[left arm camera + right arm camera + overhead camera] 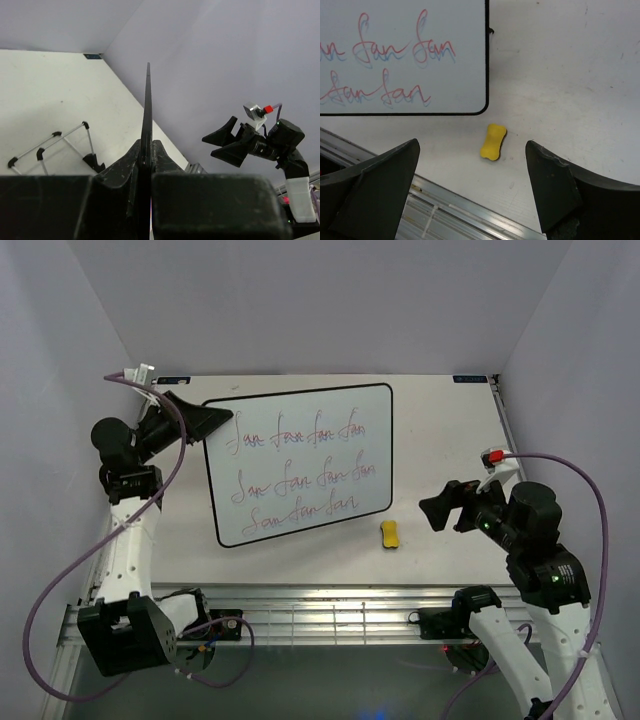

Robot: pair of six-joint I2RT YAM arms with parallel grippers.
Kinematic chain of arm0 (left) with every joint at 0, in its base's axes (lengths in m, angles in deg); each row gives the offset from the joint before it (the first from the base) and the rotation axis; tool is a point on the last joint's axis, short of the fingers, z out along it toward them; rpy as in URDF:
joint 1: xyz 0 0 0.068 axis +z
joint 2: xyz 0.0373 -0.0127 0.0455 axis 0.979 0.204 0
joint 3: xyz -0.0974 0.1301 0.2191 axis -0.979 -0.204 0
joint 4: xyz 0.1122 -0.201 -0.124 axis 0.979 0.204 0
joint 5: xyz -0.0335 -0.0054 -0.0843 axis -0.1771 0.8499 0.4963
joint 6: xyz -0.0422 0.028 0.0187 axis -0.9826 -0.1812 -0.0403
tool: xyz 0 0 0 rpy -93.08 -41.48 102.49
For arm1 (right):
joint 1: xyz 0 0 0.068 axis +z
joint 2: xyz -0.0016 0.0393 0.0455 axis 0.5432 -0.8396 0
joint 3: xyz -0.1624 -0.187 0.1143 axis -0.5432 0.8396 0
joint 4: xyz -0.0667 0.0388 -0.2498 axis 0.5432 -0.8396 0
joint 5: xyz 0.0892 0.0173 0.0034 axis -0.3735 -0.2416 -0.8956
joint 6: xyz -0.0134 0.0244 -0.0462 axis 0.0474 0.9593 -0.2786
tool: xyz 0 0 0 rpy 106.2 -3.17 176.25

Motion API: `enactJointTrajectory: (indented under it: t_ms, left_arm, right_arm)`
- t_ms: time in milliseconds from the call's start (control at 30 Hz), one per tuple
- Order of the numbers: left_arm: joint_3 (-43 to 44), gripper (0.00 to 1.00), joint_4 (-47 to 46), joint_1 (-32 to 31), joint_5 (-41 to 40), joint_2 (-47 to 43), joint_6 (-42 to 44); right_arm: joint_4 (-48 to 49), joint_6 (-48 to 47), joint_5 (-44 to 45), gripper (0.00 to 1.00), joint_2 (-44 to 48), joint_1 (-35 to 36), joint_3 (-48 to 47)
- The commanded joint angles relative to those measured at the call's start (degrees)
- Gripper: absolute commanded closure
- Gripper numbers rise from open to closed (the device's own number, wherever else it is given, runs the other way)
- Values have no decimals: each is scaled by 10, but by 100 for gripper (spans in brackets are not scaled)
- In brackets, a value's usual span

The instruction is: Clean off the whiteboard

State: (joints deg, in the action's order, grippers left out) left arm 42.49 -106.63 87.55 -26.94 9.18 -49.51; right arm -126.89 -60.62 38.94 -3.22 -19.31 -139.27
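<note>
The whiteboard [300, 465] is a white board with a black rim and three lines of red cursive scribble, at the table's middle. My left gripper [220, 420] is shut on its upper left edge. In the left wrist view the board [147, 100] shows edge-on between the closed jaws of that gripper [146, 147]. My right gripper [440, 508] is open and empty, hovering right of the board. In the right wrist view its fingers [555, 185] spread wide around a small yellow eraser [493, 141] lying on the table just below the board's lower right corner [445, 75].
A grey wire easel stand [55, 145] sits on the table behind the board. The eraser [390, 534] lies near the front edge, by an aluminium rail [330, 612] which also shows in the right wrist view [450, 210]. Grey walls close in the left, back and right sides.
</note>
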Motion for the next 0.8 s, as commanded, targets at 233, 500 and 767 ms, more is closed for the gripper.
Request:
enactJointTrajectory:
  t_ms: [233,500,767]
  left_arm:
    - [2,100,373,3,-54,-151,186]
    - [32,100,583,-19,-145,-197,247]
    - [37,100,686,-69,-240,-223,312]
  right_arm:
    - [-1,-3,15,13,-99,2,30]
    - [105,44,28,21,-212,42,126]
    - [147,100,183,22,-300,150,143]
